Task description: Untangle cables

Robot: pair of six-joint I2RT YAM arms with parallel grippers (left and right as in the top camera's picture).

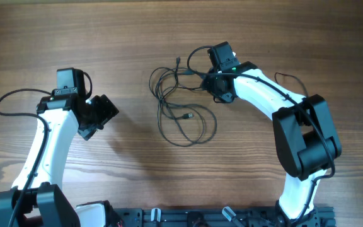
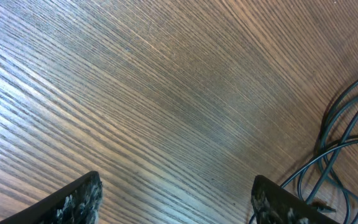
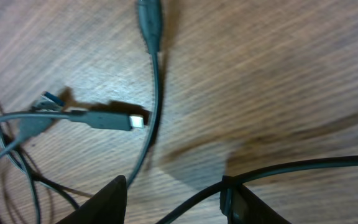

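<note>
While low over the cables (image 1: 188, 116), right gripper (image 3: 173, 202) loose and part-open; left gripper (image 2: 176, 199) wide open nearby

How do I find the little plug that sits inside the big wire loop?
Look at the middle of the wooden table, where the thin dark cables lie tangled by the right gripper. Their lowest, widest loop rings one small plug; the other plug pokes out on top.

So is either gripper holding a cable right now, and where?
Left gripper holds nothing. Right gripper sits at the cables; a grip cannot be told.
</note>
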